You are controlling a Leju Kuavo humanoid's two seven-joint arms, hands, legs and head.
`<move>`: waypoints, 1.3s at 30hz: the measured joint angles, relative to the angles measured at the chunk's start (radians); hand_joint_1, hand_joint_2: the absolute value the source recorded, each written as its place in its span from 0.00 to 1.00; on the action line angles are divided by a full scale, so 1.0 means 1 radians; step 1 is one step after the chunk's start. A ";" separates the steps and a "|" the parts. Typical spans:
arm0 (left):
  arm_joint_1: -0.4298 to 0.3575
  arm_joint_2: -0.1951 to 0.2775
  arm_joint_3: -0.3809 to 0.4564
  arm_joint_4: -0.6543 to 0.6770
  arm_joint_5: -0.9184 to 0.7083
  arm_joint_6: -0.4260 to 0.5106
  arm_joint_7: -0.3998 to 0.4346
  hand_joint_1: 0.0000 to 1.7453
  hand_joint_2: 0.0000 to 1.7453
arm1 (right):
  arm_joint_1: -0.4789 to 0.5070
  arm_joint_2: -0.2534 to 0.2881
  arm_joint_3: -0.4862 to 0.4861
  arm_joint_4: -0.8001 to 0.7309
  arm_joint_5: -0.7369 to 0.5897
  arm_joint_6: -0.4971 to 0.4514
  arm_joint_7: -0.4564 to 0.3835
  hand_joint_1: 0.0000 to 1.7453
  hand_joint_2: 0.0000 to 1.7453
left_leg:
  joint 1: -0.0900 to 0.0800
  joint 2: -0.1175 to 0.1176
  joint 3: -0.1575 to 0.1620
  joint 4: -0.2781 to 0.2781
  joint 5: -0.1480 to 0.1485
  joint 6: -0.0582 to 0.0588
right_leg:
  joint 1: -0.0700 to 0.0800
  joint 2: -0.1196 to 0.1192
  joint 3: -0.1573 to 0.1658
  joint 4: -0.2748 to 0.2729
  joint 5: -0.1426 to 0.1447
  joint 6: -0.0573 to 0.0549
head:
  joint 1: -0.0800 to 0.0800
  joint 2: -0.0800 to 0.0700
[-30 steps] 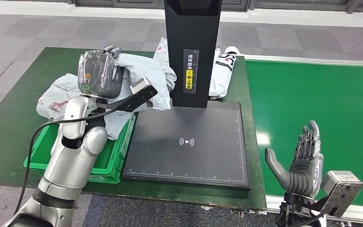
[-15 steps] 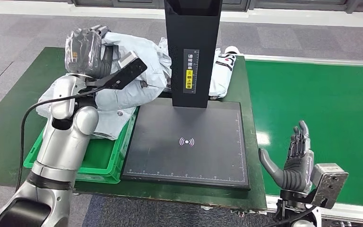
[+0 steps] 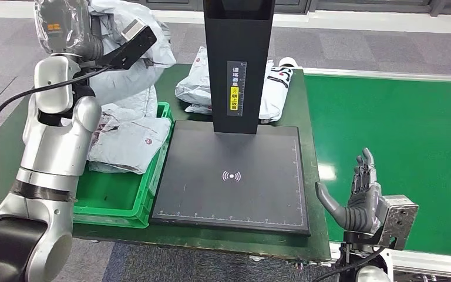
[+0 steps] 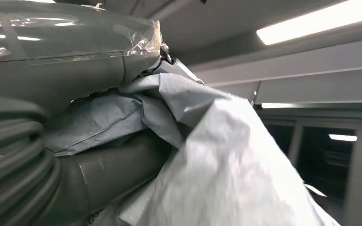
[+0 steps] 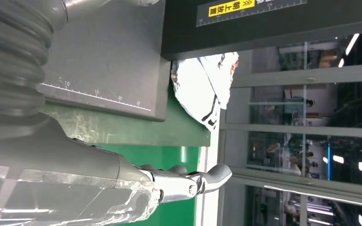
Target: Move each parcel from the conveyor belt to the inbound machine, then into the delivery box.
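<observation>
While the left robot hand (image 3: 64, 26) grips a grey parcel (image 3: 120, 76) high above the green delivery box (image 3: 126, 202) at the bench's left edge, turning the parcel over, still held, seems next; the right robot hand (image 3: 358, 200) waits released

High head view down over scanner plate (image 3: 232, 176); wrist views close behind hands, right sharing plate
</observation>
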 joint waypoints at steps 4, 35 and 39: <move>-0.094 0.067 0.031 0.131 -0.148 0.021 0.064 0.50 0.50 | -0.025 -0.010 0.006 0.047 0.004 0.001 0.004 0.00 1.00 | 0.000 0.000 0.000 0.000 0.001 -0.001 | 0.001 0.000 0.000 0.001 0.000 0.000 | 0.000 0.000; -0.017 0.090 0.097 0.111 0.700 -0.461 -0.060 0.00 0.00 | -0.010 -0.018 0.000 0.069 0.040 0.025 0.027 0.00 1.00 | 0.000 -0.001 -0.001 0.000 0.001 0.000 | 0.000 0.000 -0.001 0.000 0.000 0.000 | 0.000 0.000; 0.023 0.086 0.124 0.050 1.017 -0.550 -0.075 0.00 0.00 | -0.010 -0.018 0.000 0.069 0.040 0.031 0.031 0.00 1.00 | -0.001 0.001 -0.001 0.000 0.000 0.000 | -0.001 0.002 -0.001 0.000 0.000 0.000 | 0.000 0.000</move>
